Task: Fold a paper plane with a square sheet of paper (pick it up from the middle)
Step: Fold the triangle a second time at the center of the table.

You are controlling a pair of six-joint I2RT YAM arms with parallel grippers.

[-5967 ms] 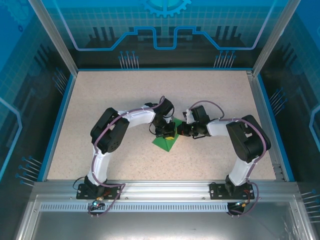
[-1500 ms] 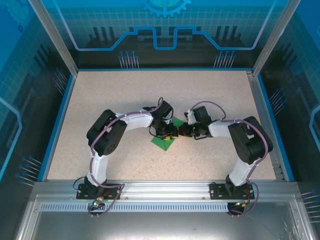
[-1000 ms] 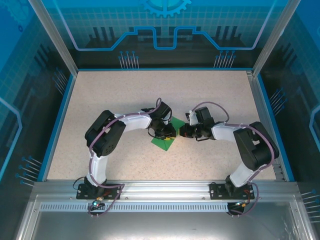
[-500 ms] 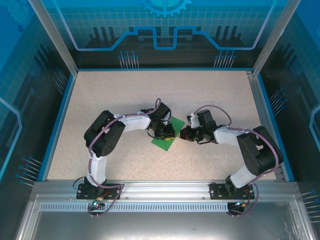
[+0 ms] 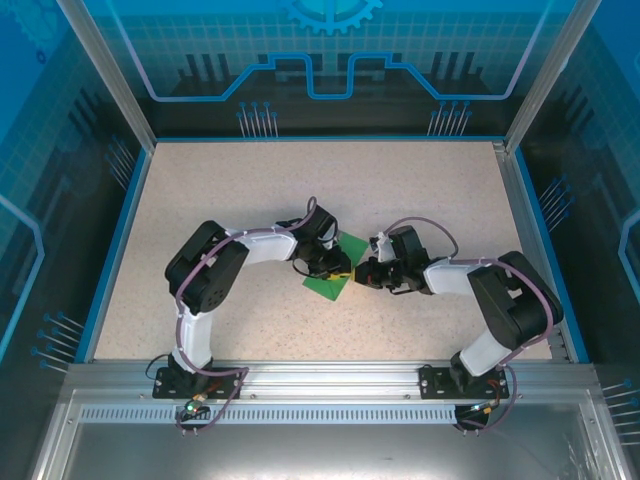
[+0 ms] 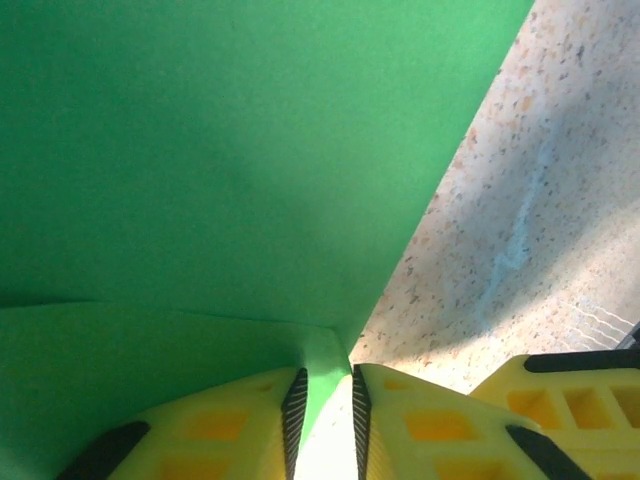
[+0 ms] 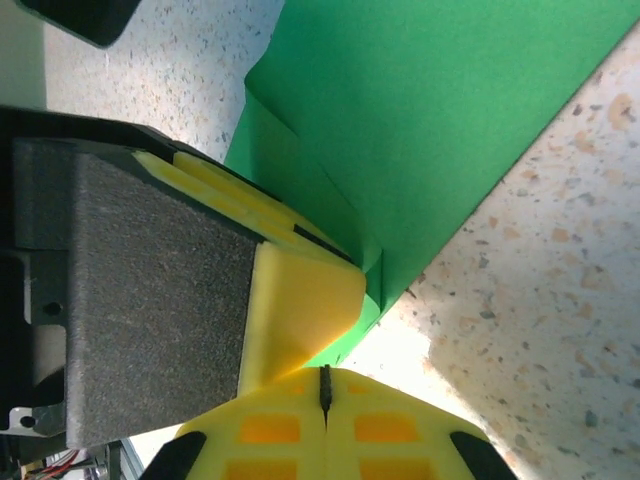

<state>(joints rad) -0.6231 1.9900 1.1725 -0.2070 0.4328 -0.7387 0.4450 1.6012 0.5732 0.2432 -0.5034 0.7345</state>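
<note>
Robot test cell, lab setting: speckled desk (image 5: pixel 220 190) centre frame, aluminium frame posts (image 5: pixel 105 72) upper left and right, blue circuit-patterned panels (image 5: pixel 330 50) behind.

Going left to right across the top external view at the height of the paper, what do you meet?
Bare table → left arm's elbow → left gripper over the green paper → right gripper → right arm's elbow.

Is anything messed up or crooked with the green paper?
Nothing looks torn or spilled. The green paper is folded, lying on the table with creased layers that don't line up at one edge. The left gripper has a small flap of it between its fingers, and the right gripper sits shut beside that edge.
</note>
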